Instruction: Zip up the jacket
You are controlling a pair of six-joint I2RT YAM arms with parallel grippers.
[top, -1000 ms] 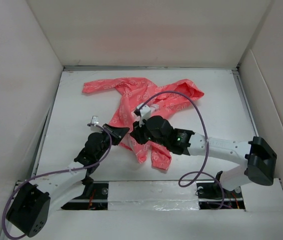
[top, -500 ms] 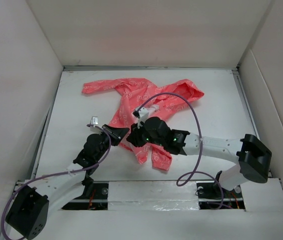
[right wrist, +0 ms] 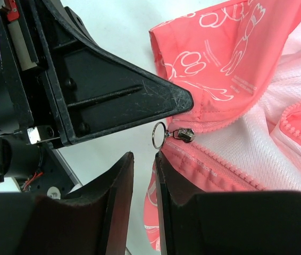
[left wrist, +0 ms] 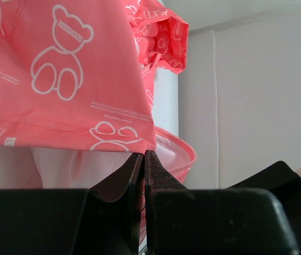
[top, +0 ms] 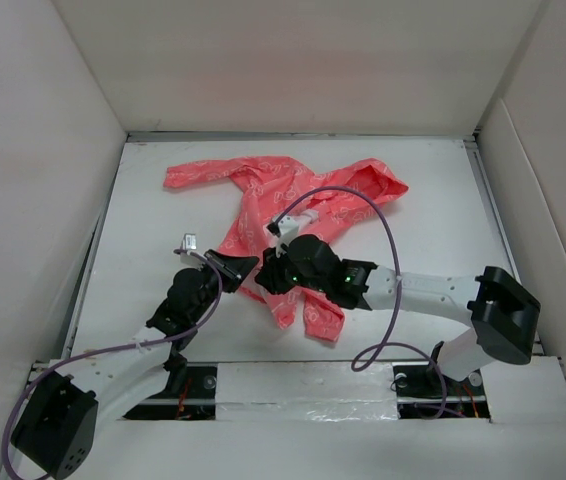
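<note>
The left gripper is pressed fully shut, its 2 tips pinching the lower front edge of the jacket right at the corner where the hem meets the zip. In the left wrist view the pink fabric with white bear prints hangs just above and to the left of the closed tips, the pale lining shows under it, and a curve of zipper teeth runs off just to their right.

The right gripper stands narrowly parted and holds nothing; only bare table and a sliver of pink show in the slot between its 2 fingers. Just beyond its fingertips lies the zipper pull with its small metal ring, the ring almost touching the right-hand tip. The pointed black fingers of the left gripper come in from the left, their tip on the fabric directly above the ring.

From above, the 2 grippers meet close together at the near hem, and the rest of the jacket spreads away beyond both of them, sleeves out to either side. A purple cable arcs over the right arm
</note>
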